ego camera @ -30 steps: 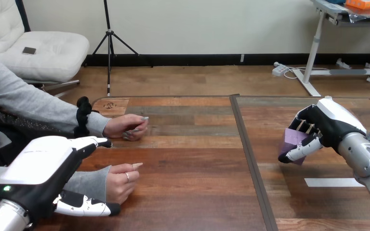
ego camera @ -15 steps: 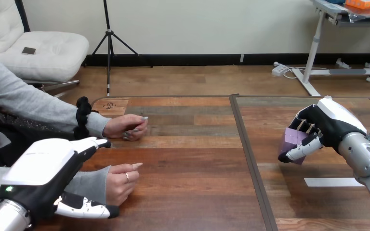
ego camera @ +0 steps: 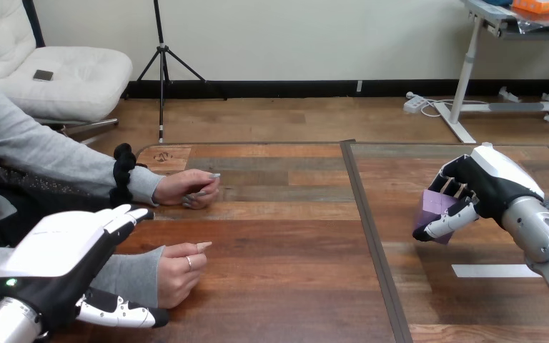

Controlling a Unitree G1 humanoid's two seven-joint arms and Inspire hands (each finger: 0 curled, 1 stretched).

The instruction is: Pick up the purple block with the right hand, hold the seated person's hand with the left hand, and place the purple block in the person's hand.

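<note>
1 purple block sits inside the right hand, fingers and thumb curled round it; the left hand, fingers straight, lies beside the person's nearer hand.

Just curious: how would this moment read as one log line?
right hand: shut on purple block | left hand: open beside person's nearer hand | handover: pending
</note>
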